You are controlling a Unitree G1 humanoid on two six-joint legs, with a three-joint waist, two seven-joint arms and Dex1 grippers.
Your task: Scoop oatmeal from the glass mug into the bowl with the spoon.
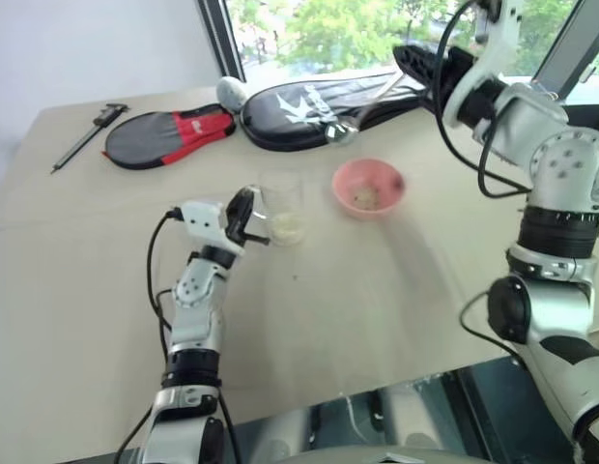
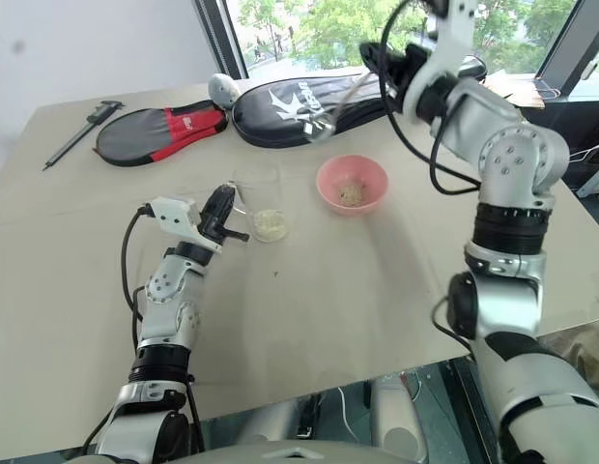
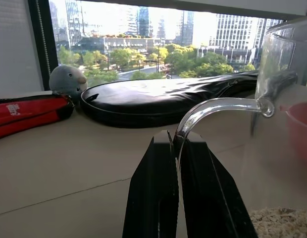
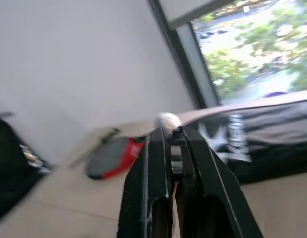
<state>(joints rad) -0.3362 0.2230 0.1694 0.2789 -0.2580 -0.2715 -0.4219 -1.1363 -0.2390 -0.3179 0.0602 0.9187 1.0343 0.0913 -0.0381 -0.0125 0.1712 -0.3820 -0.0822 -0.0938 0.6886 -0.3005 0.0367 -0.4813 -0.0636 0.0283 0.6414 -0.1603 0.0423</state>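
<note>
Left end effector [image 1: 249, 215] pinches the glass mug [image 1: 281, 208] handle (steadying it); right end effector [image 2: 377, 60], clamped on the spoon [image 2: 336, 109], hovers high up beyond the bowl [image 1: 368, 188].

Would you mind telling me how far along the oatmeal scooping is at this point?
Some oatmeal already lies in the bowl. In hand: the left gripper is shut on the glass mug handle, and the right gripper holds the spoon raised above the table. Left: flakes remain in the mug bottom.
</note>
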